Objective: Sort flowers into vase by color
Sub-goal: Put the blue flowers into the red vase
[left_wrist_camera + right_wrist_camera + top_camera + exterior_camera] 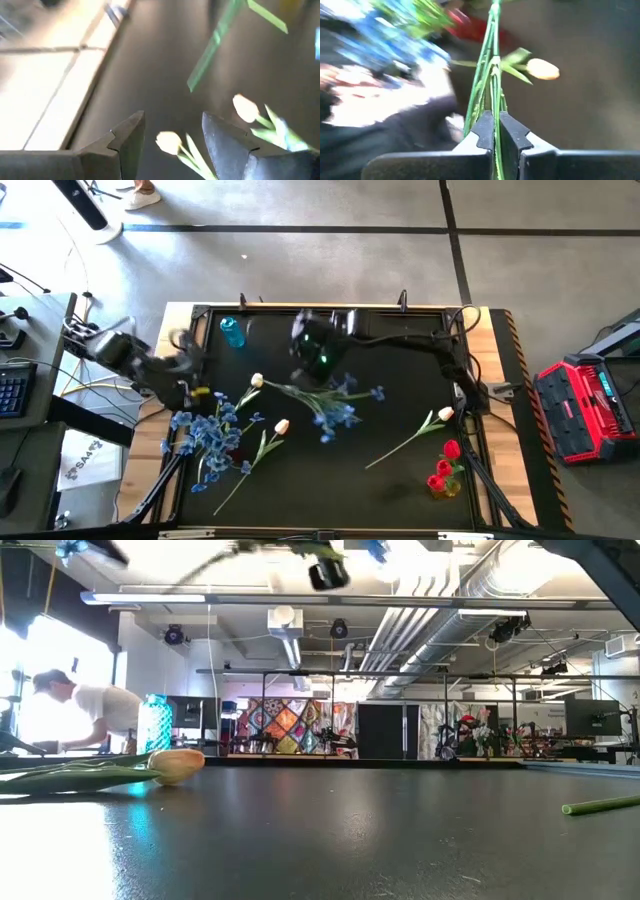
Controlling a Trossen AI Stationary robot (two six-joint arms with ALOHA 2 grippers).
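The right tool (495, 131) is seen closed on a bundle of thin green stems (489, 75), held above the middle rear of the black desk (330, 480); in the high view a spray of small blue blossoms (340, 405) trails from beneath it. In the right wrist view a cream-yellow tulip (542, 69) is seen just beside the gripped stems, though whether it belongs to the bundle cannot be told.

The left tool (172, 142) is held over the desk's left edge with its jaws apart and nothing between them; two cream tulip heads (168, 142) are seen below it on the surface.

More blue blossom sprays (205, 432) are heaped at the left of the desk. Another cream tulip on a long stem (444, 414) is laid to the right, and red tulips (446, 465) are gathered in a small vase (447, 485) near the front right corner. A clear blue vase (232, 332) is stood at the rear left.

In the low view a person in a white top (85, 705) is seen bent over in the room behind.
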